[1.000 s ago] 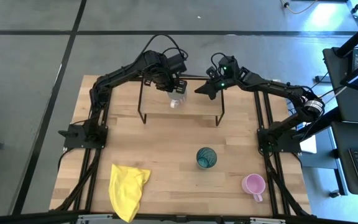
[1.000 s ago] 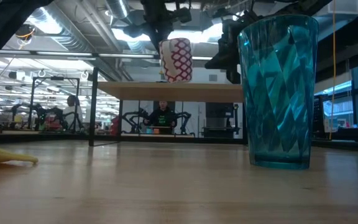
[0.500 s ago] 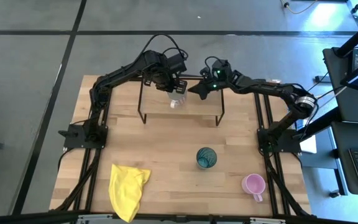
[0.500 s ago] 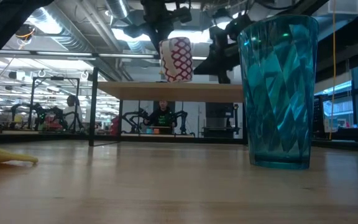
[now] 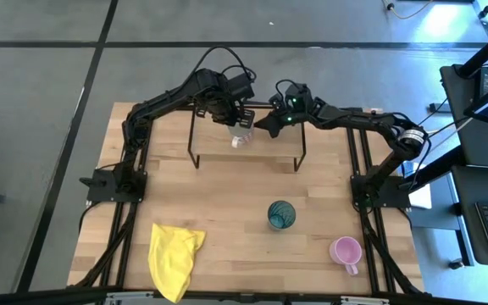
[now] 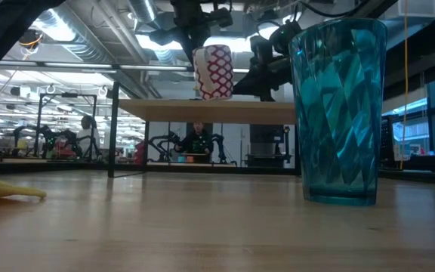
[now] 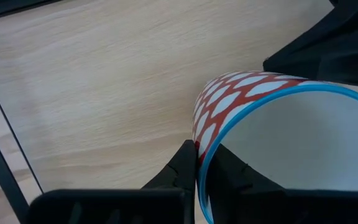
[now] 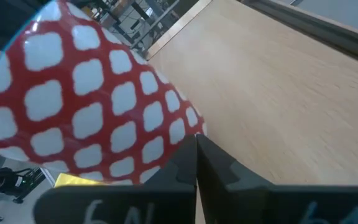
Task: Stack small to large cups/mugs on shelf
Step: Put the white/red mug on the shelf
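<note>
White mug with red lattice pattern point(image 6: 213, 72) stands upright on the shelf point(image 6: 210, 110), toward the desk's point(image 5: 227, 203) 12 o'clock edge. Left tool point(image 5: 239, 127) pinches its rim, one finger inside, one outside. Right tool point(image 5: 265, 124) sits just beside the mug at its 3 o'clock; fingers look pressed together. Mug looks rigid, light, glazed and likely slippery, chippable: a rim pinch or a grip across the body seems safest. Teal cup point(image 5: 281, 214) and pink mug point(image 5: 345, 251) wait on the desk near 5 o'clock, yellow cloth point(image 5: 174, 258) near 7.
</note>
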